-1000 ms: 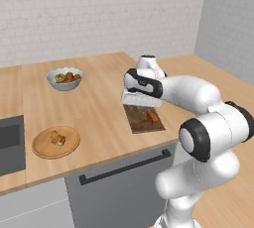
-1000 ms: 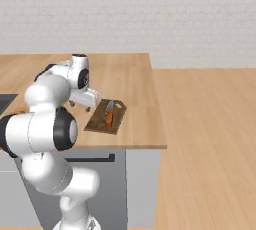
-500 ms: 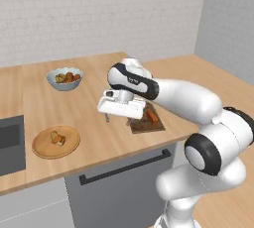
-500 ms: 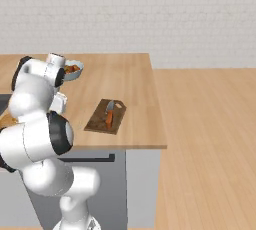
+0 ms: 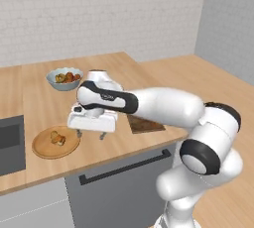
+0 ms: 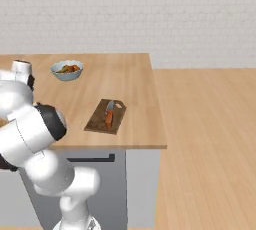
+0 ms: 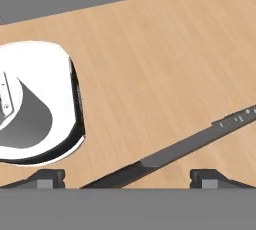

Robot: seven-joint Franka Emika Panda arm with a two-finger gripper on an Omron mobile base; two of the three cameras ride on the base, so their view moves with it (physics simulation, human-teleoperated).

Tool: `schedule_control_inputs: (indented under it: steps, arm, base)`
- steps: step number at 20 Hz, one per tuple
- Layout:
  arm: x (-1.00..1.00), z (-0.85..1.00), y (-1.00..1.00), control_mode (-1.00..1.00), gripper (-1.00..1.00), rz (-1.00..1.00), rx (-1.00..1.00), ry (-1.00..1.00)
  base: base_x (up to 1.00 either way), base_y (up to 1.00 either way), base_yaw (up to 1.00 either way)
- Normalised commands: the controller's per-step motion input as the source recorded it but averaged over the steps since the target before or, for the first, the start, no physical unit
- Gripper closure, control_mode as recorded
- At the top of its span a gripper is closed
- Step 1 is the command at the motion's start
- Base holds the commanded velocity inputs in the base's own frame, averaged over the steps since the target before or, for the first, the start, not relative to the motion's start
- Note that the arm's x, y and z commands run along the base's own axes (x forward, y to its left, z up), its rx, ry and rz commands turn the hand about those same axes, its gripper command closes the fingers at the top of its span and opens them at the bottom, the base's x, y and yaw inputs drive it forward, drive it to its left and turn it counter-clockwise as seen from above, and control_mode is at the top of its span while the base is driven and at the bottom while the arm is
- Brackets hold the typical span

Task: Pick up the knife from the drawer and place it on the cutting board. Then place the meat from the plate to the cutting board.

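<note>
**Operator:** Swung left since a second ago: my arm has left the cutting board [image 6: 105, 116] and the fingers [image 5: 91, 134] now hang over the surface [image 5: 44, 103] just beside the plate [image 5: 44, 147].

**Inspector:** State of the fingers?

**Operator:** Spread wide, released, nothing between them.

**Inspector:** Task items?

**Operator:** I see the knife [image 6: 110, 116] lying flat on the cutting board, orange-red handle toward the front edge, blade pointing back. The meat [image 5: 58, 138] sits on the plate, at its middle. A bowl [image 5: 65, 79] stands farther back on the surface, well apart from both.
</note>
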Motion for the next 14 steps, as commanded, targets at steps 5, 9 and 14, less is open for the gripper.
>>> schedule_control_inputs:
  steps: [5, 9, 14]
  arm:
    - [0.37, 0.00, 0.92, -1.00, -1.00, 0.00, -0.12, -0.01]
    - [0.56, -0.08, 0.54, -1.00, -1.00, 0.00, -0.11, -0.09]
    - [0.75, -0.71, 0.27, -1.00, -1.00, 0.00, -0.13, -0.05]
  base:
    - [0.00, 0.00, 0.00]
    - [0.00, 0.00, 0.00]
    - [0.00, 0.00, 0.00]
